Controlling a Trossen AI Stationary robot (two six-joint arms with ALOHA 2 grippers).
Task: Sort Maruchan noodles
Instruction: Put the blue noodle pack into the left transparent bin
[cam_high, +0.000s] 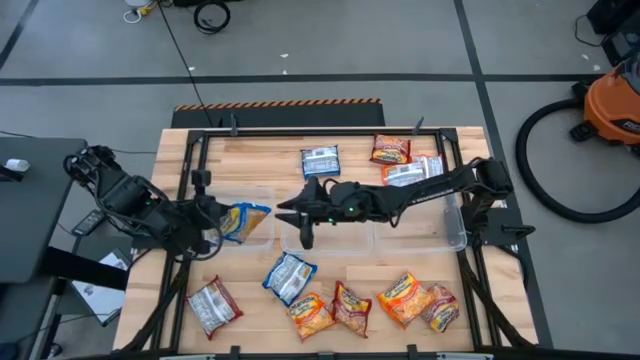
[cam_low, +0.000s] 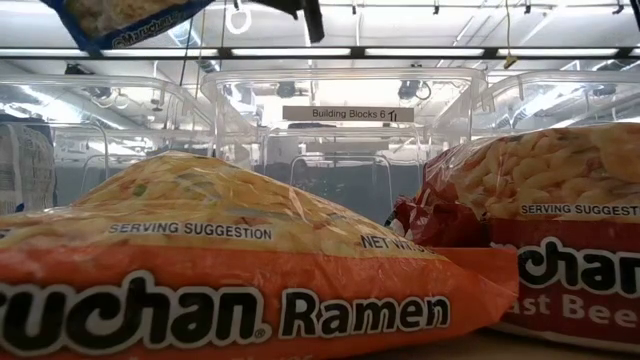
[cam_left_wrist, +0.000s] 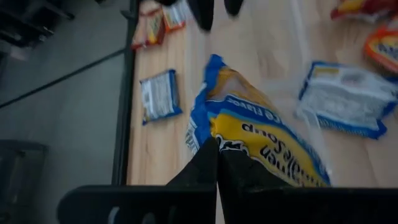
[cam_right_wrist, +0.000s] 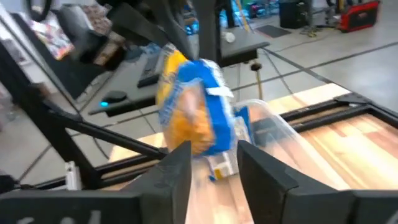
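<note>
My left gripper (cam_high: 218, 222) is shut on a blue-and-yellow Maruchan noodle packet (cam_high: 245, 220), lifted over the left clear bin (cam_high: 262, 240). My right gripper (cam_high: 292, 222) reaches in level from the table's right. It stands open just short of that packet's free end (cam_right_wrist: 193, 115), and the high view shows a small gap between them. More packets lie flat on the wood: a blue one (cam_high: 320, 160) and a red-orange one (cam_high: 390, 150) at the far side, a blue-white one (cam_high: 290, 277), and several orange and red ones (cam_high: 405, 298) along the near edge. My left gripper pinches the packet's edge (cam_left_wrist: 231, 144) between its two shut fingers, coming slantwise down from the table's left. The packet is lifted clear and sticks out beyond the fingertips toward the table's right, tilted, with its free end (cam_left_wrist: 214, 65) unsupported.
Three clear bins stand in a row across the table's middle (cam_high: 420, 225). A black frame (cam_high: 190, 170) borders the table. In the low view an orange packet (cam_low: 230, 270) and a red one (cam_low: 540, 230) fill the foreground. An orange vacuum (cam_high: 612, 105) stands on the floor to the right.
</note>
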